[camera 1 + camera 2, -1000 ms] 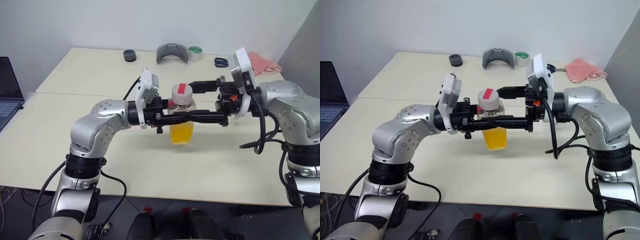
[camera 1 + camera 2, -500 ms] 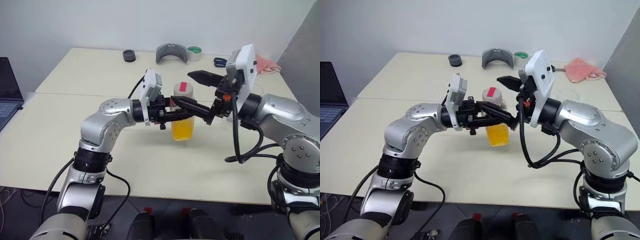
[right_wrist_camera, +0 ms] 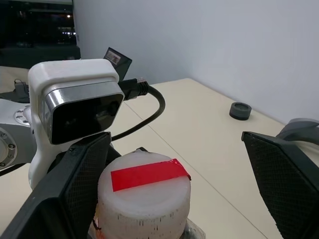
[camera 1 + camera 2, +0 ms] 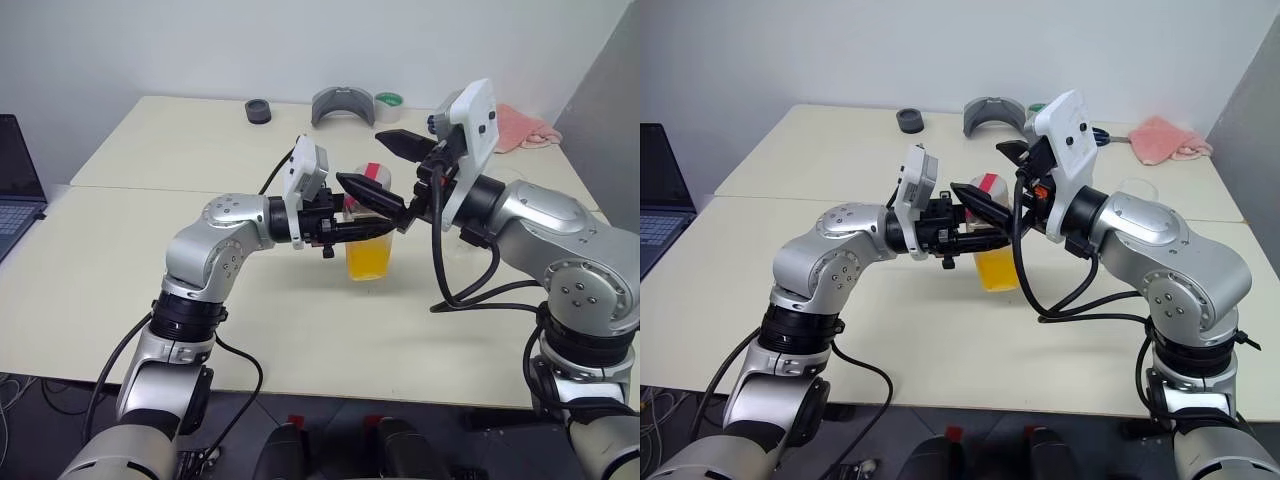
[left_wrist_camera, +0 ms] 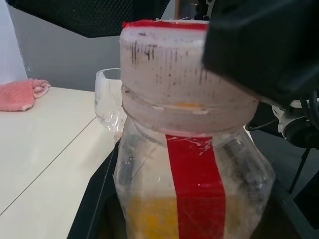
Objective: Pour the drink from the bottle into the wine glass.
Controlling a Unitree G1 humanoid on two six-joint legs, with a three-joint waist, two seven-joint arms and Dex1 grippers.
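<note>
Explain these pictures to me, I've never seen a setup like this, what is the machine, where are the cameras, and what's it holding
This is a humanoid robot with two arms, each ending in a gripper of two black fingers. The two wide pictures come from cameras in its head, looking down over its arms at a table. The two close-ups come from a camera on each wrist.

The left gripper is shut on a small clear bottle of orange drink, holding it upright. The right gripper is open, its fingers on either side of the bottle's white cap, which has a red mark.

A wine glass stands on the table beyond the bottle. At the far edge lie a pink cloth, a tape roll, a grey curved piece and a small black ring. A laptop sits off to the left.
</note>
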